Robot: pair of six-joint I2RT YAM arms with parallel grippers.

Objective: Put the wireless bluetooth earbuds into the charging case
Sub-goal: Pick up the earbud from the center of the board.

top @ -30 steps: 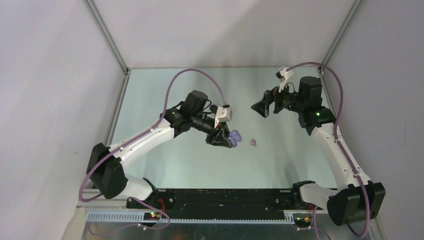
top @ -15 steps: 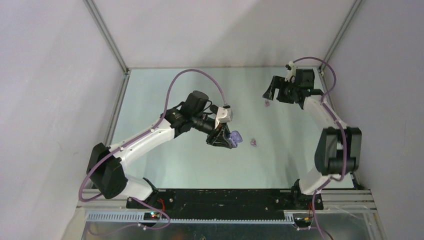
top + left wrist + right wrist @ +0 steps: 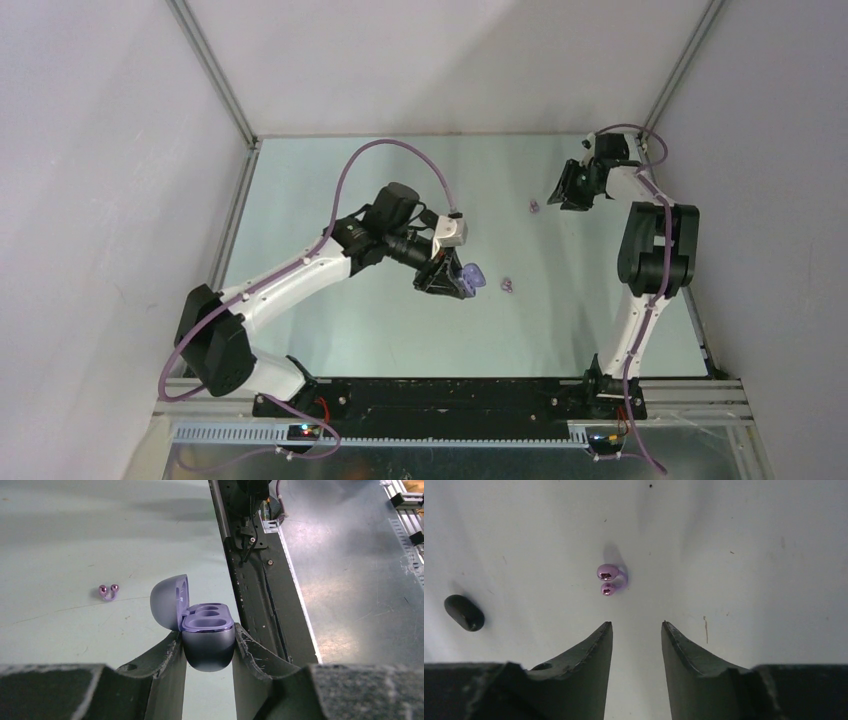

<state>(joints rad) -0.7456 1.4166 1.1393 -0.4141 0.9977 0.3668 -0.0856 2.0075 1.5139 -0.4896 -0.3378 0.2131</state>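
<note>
Right gripper (image 3: 637, 624) — jaws parted, empty — has glossy purple C-shaped earbud (image 3: 611, 579) at eleven o'clock; left gripper (image 3: 207, 632) clamps lilac oval charging case (image 3: 209, 649).

No text, label, brand, number or sign can be read in any of the views. Neither the charging case (image 3: 209, 647) nor the tabletop (image 3: 300, 185) shows any legible marking.
</note>
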